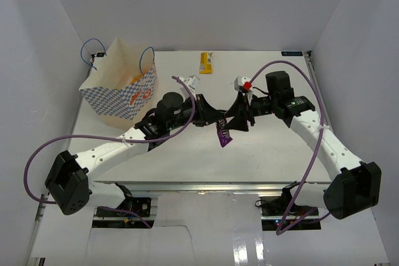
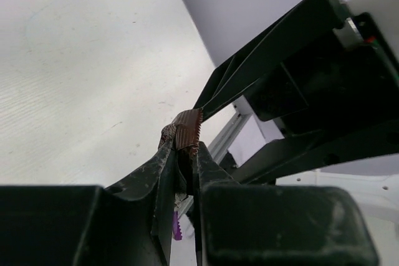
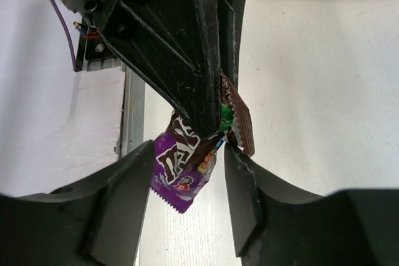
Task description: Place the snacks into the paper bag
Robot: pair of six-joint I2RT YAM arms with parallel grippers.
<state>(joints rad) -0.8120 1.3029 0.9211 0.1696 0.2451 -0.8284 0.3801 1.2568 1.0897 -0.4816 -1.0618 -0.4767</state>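
- Centrally, the purple candy packet (image 1: 222,135) hangs upright over the middle of the counter (image 1: 187,157), held by its crimped top end; its lower end hangs clear of the surface
- Grasp: left gripper (image 2: 184,147) clenched on that top end, fingers pressed together
- Opposite: right gripper (image 3: 189,151) released, fingers spread to either side of the packet
- Receptacle: paper bag (image 1: 121,95) stands open-mouthed near the far-left corner, well apart from the packet
- Outlying: one yellow wrapper (image 1: 206,63) lies flat at the far edge, near its middle
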